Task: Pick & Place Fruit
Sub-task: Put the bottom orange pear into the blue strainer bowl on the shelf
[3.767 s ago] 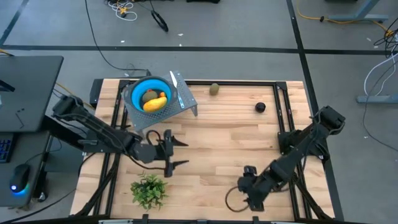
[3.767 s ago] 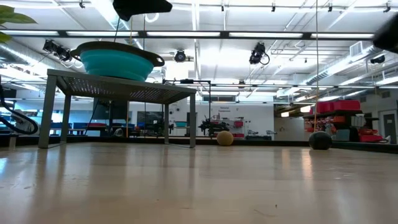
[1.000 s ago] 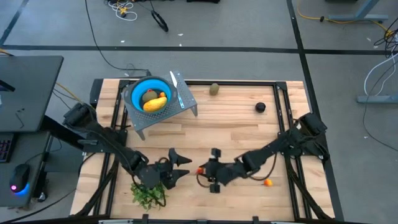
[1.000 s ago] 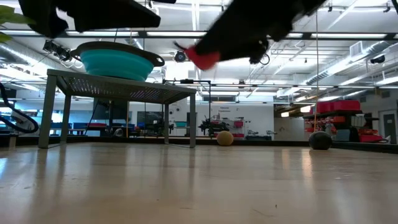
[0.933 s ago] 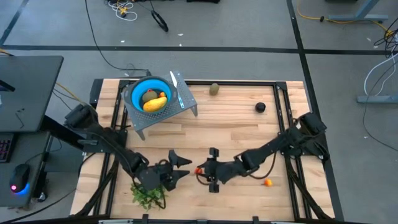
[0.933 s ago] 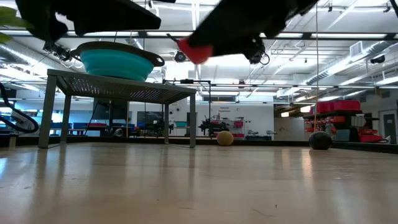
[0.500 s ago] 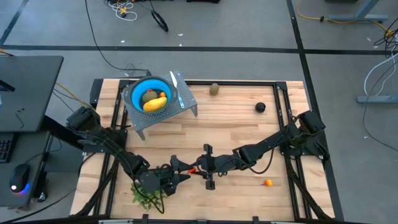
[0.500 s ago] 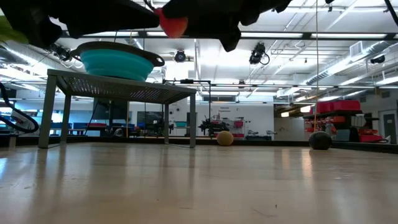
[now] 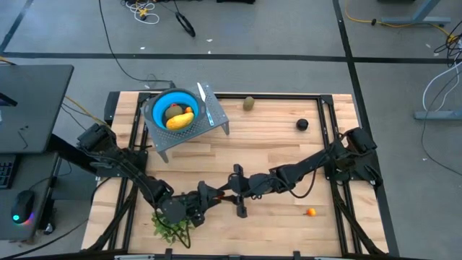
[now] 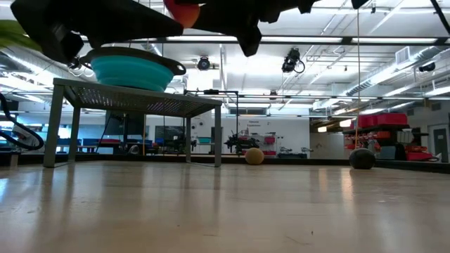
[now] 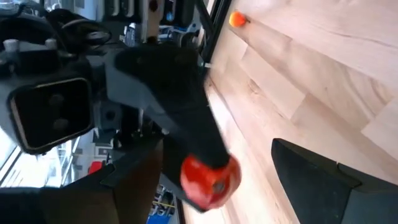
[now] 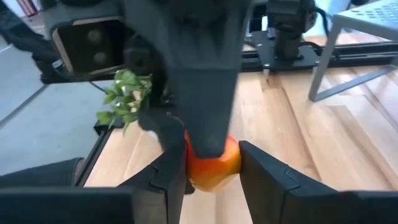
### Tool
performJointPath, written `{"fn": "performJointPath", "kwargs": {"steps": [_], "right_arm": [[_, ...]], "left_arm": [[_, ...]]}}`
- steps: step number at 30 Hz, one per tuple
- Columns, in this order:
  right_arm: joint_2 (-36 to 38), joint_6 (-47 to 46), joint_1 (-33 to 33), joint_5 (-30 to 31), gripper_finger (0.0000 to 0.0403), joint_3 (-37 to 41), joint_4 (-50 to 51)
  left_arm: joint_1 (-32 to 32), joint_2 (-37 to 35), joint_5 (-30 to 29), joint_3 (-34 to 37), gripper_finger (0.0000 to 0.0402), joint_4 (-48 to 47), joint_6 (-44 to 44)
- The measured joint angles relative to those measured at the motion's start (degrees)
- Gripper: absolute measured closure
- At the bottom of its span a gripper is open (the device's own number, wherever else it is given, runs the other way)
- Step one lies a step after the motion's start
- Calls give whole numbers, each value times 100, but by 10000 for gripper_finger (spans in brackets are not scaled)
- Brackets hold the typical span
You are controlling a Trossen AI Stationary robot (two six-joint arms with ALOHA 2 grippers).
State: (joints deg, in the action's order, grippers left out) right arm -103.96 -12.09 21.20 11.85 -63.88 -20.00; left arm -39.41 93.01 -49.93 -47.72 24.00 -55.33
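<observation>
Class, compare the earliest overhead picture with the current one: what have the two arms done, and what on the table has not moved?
The right gripper left the table's near edge, took hold of a red-orange fruit and carried it to mid-table. The left gripper moved nearer the front to meet it, fingers open around the fruit. The blue bowl, olive fruit, dark ball and plant sprig stayed put.

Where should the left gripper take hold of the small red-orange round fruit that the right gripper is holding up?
Take it across its middle, on the two bare sides. The red-orange fruit is a smooth ball, and the right gripper pinches two opposite sides. The open left gripper faces it head-on, so it should probably close from there, fingers crosswise to the right's.
</observation>
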Motion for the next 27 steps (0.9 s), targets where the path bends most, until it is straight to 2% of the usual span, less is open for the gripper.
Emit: {"fn": "performJointPath", "kwargs": {"steps": [6,10,15,27], "right_arm": [[0,11,-18,-14,265,0,-59],[0,11,-18,-149,265,2,-62],[0,10,-18,-148,265,2,-64],[0,13,-23,-148,265,2,-45]], "left_arm": [[4,0,-174,0,102,-13,-76],[4,0,-308,0,136,-12,-105],[4,0,-167,0,183,-12,-38],[4,0,-217,0,253,-12,-63]]}}
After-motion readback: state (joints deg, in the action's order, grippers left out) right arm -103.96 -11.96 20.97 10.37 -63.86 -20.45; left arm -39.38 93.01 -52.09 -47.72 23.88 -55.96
